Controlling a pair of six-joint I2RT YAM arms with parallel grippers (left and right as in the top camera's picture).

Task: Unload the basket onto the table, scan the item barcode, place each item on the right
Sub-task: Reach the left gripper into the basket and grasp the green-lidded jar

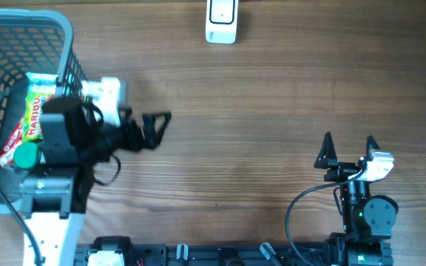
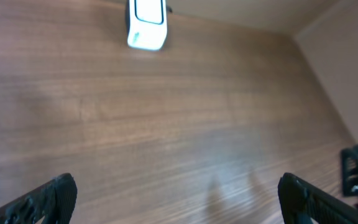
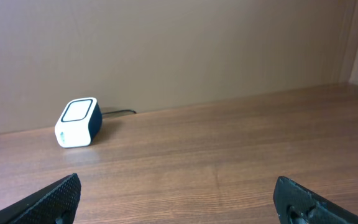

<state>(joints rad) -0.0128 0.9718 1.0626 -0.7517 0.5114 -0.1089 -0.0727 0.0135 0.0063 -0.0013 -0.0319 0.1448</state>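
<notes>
Setting: robot test bench laid out like a shop checkout.
Surface: bare wood-grain table (image 1: 257,96), with a plain beige wall (image 3: 197,43) behind it.
Checkout signs: white barcode scanner (image 1: 221,21) at the far edge, cable trailing behind it; blue-grey mesh shopping basket (image 1: 69,44) holding bright sweet packets (image 1: 35,111).
Lab signs: left arm (image 1: 54,159) and right arm (image 1: 372,214) mounted at the near edge, cables exposed.

We can read one brand only: "HARIBO", on the green-and-yellow plastic candy bag (image 1: 37,109) lying in the blue-grey plastic mesh basket (image 1: 66,29). Print on the red-and-white packet (image 1: 9,145) beside it is too small to read.
</notes>
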